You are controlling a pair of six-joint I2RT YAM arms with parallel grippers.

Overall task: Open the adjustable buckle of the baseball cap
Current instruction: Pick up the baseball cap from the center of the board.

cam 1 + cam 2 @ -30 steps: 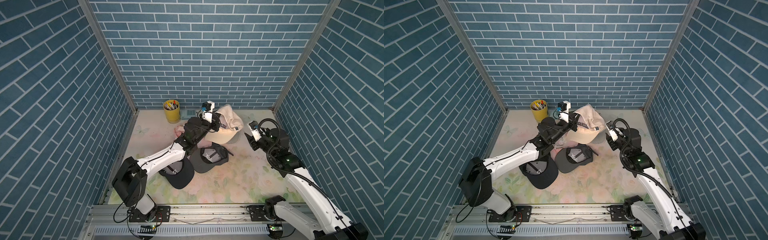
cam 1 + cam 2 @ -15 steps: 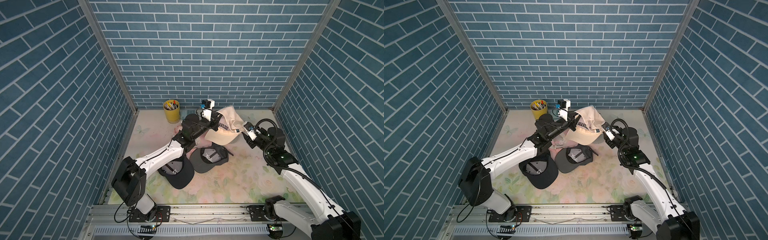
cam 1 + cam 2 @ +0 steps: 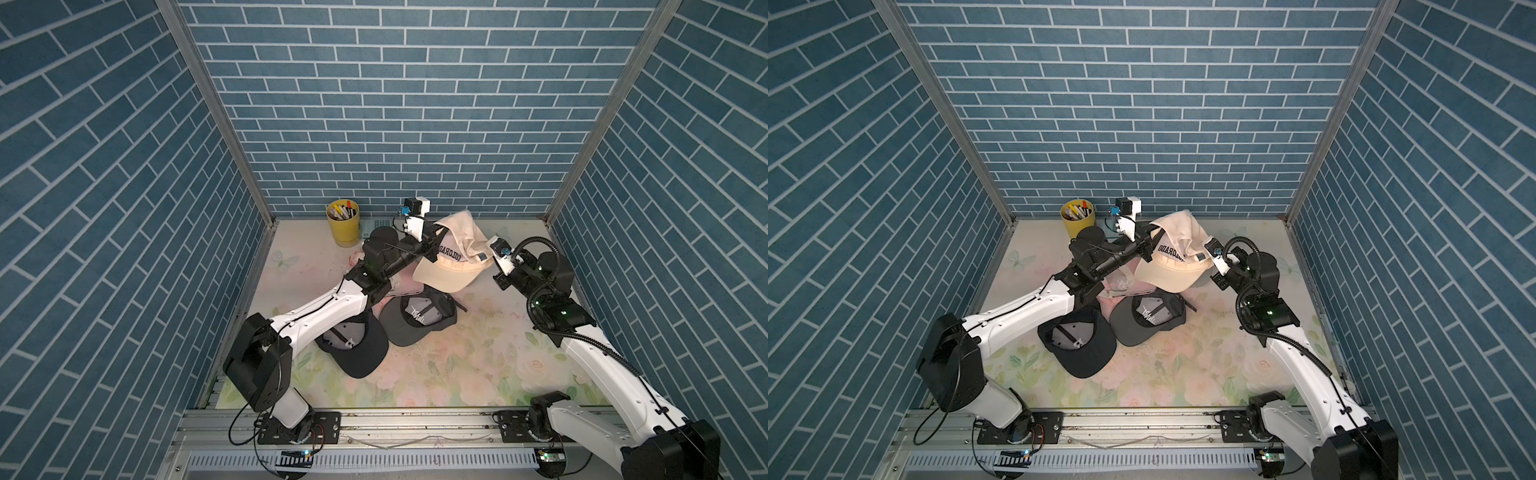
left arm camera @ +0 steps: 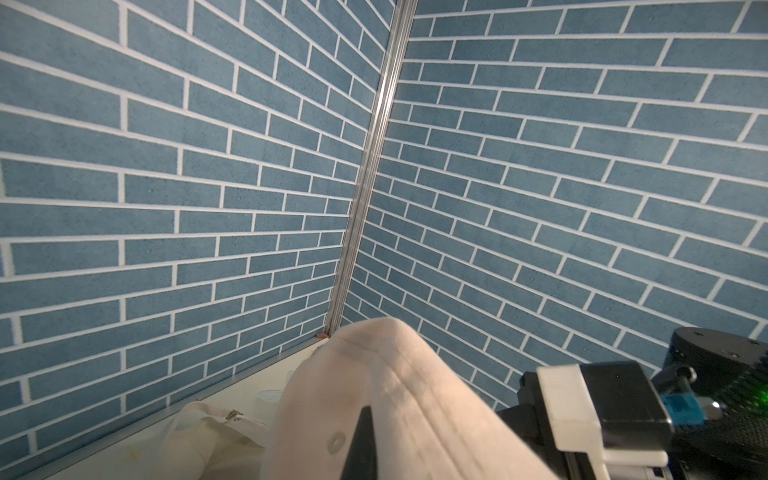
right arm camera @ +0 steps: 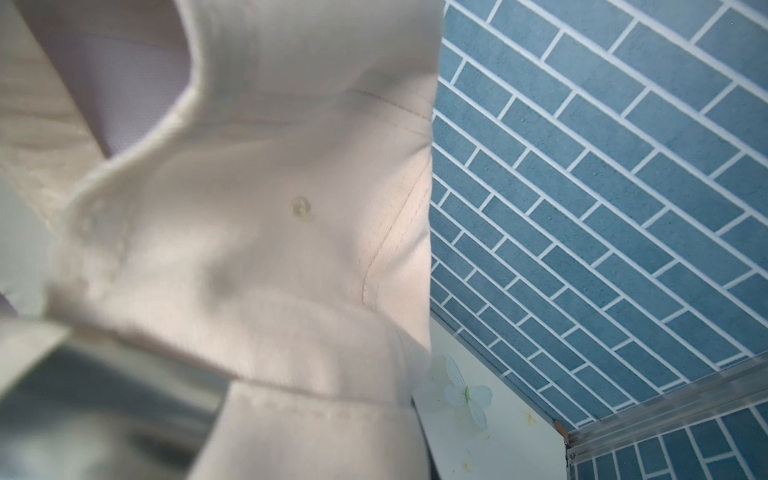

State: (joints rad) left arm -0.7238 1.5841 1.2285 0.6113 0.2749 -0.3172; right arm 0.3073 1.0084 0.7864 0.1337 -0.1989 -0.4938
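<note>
Right gripper (image 3: 485,258) has advanced, jaws now closed on rear of cream cap (image 3: 451,272); left gripper (image 3: 434,249) clamps its left side; brim points toward arm bases, above grey cap (image 3: 409,322).

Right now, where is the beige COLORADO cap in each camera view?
Top view: beige COLORADO cap just right of centre, raised.
Top view: cap at centre, raised.
Left wrist: its crown at the frame's lower middle.
Right wrist: cap fills the frame's left half, blurred.
Shared landmark: blue brick wall behind it.
</note>
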